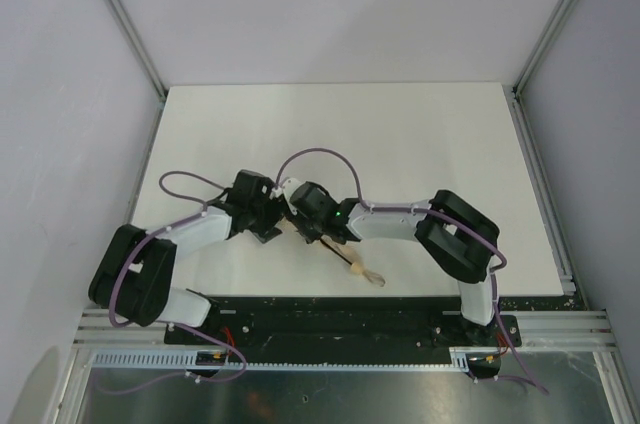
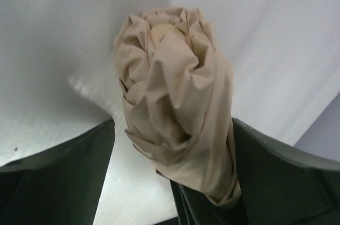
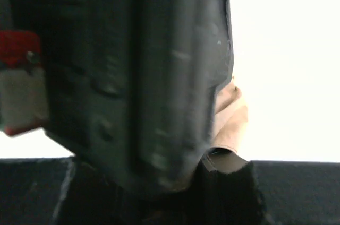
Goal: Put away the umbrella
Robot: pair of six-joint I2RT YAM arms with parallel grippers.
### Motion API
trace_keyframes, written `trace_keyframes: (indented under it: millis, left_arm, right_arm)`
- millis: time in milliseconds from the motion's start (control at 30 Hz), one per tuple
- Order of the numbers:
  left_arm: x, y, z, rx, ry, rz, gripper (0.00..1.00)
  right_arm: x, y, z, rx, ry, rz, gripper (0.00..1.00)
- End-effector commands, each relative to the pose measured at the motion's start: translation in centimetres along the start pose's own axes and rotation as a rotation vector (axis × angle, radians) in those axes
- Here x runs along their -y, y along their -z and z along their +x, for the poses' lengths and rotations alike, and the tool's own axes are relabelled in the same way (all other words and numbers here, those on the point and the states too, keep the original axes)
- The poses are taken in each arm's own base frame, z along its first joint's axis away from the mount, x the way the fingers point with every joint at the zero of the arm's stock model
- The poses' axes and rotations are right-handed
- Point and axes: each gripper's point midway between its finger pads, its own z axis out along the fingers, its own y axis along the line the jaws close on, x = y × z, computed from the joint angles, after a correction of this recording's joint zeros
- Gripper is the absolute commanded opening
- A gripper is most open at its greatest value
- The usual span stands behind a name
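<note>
Two end effectors meet at umbrella (image 2: 178, 108).

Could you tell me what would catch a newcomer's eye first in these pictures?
Both arms meet over the near middle of the white table, crowded around the umbrella. In the left wrist view its crumpled beige canopy fills the frame between the left gripper's jaws. Its thin black shaft and tan handle poke out toward the near edge.

The umbrella (image 2: 175, 103), its beige canopy crumpled into a bundle, has a black shaft and tan handle.
</note>
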Motion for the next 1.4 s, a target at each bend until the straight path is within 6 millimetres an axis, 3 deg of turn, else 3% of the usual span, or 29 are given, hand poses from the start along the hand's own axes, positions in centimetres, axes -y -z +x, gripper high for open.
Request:
trace_keyframes:
  millis: [0, 233, 467, 700, 833, 900, 967, 1133, 1233, 1300, 1367]
  left_arm:
    - [-7.1, 0.5, 2.4, -0.074, -0.049, -0.224, 0.96]
    - [-9.0, -0.8, 4.0, -0.132, -0.028, -0.277, 0.97]
    - [-10.4, -1.8, 4.5, -0.137, -0.004, -0.315, 0.86]
    - [-9.4, -2.2, 4.2, -0.12, -0.015, -0.257, 0.58]
    - [-8.0, -2.3, 3.8, -0.099, -0.024, -0.181, 0.33]
    - [-7.5, -2.3, 3.7, -0.089, -0.018, -0.158, 0.11]
    - [-7.2, -2.2, 3.6, -0.084, 0.009, -0.141, 0.03]
    - [-4.6, -1.8, 3.2, -0.063, 0.035, -0.007, 0.0]
    - [-2.9, -1.0, 2.7, -0.038, 0.04, 0.069, 0.0]
    - [-1.6, -0.3, 2.3, -0.02, 0.041, 0.122, 0.0]
    - [0.1, 0.6, 1.7, 0.001, 0.038, 0.187, 0.0]
  right_arm:
    - [-1.2, -0.8, 2.8, -0.068, -0.123, -0.206, 0.0]
    - [-3.1, 0.5, 0.7, -0.005, -0.304, -0.457, 0.0]
    - [-3.6, 2.2, -1.4, 0.062, -0.455, -0.619, 0.0]
    - [-4.2, 3.8, -2.9, 0.12, -0.461, -0.682, 0.0]
    - [-4.5, 5.0, -3.9, 0.16, -0.409, -0.686, 0.0]
    - [-4.6, 5.5, -4.3, 0.178, -0.388, -0.681, 0.0]
    - [-4.5, 6.0, -4.7, 0.187, -0.378, -0.671, 0.02]
    - [-3.4, 6.9, -5.0, 0.173, -0.421, -0.611, 0.49]
    - [-2.8, 7.8, -5.6, 0.175, -0.46, -0.573, 0.83]
    - [-2.4, 8.7, -6.1, 0.184, -0.484, -0.558, 0.95]
    - [-2.2, 10.0, -6.9, 0.209, -0.493, -0.559, 0.98]
